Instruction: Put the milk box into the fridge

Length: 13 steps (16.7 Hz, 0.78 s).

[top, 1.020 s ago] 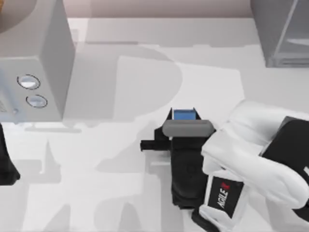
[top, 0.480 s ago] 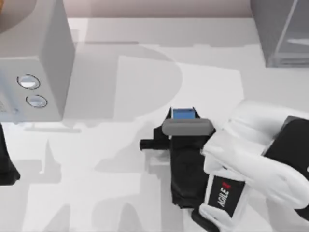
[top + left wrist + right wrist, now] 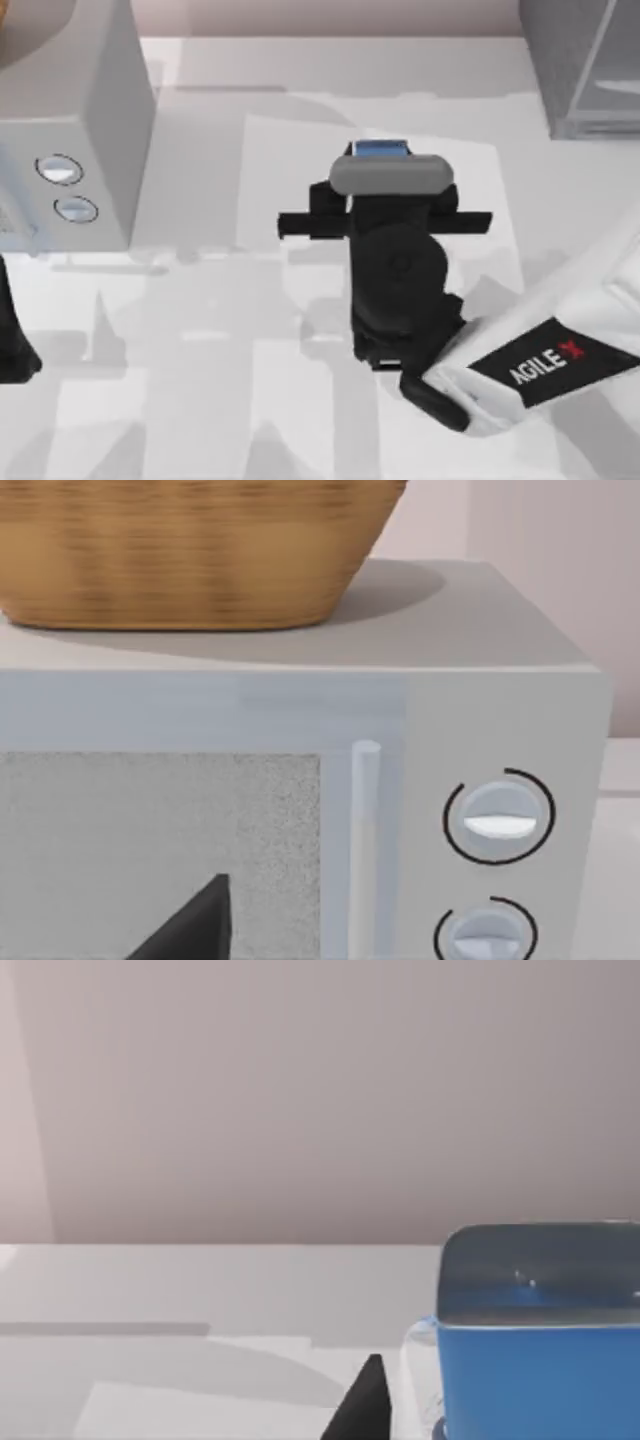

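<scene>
The right gripper [image 3: 380, 152] is hanging over the middle of the table [image 3: 200, 330], and the milk box [image 3: 380, 150] is sitting between its fingers as a sliver of blue; they are closed on it and carrying it, though contact is hidden. The step in hand looks like carrying the box to the fridge [image 3: 585, 65] at the far right corner, so it is worth keeping the carton upright, lifting it clear of the table, and swinging right without hurrying. The left arm is resting at the left by the microwave [image 3: 70, 130]; whether its fingers are apart I cannot tell. The wrist is covering most of the box, and the fridge is cut off.
</scene>
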Motion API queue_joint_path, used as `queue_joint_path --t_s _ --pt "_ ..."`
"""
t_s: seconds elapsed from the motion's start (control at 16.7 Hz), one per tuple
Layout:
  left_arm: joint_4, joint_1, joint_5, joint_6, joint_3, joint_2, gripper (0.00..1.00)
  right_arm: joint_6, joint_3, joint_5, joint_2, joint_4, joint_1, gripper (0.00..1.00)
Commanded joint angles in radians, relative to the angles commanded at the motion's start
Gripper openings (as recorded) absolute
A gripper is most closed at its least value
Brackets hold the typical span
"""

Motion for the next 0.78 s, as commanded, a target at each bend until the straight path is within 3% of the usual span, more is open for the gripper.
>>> queue_joint_path --t_s 0.24,0.78 --pt "0.000 0.000 0.000 0.000 0.000 0.000 1.00 0.006 -0.011 0.002 -0.149 -0.142 0.001 0.00" --pt "0.000 0.000 0.000 0.000 0.000 0.000 1.00 0.019 -0.036 -0.022 -0.219 -0.200 -0.034 0.00"
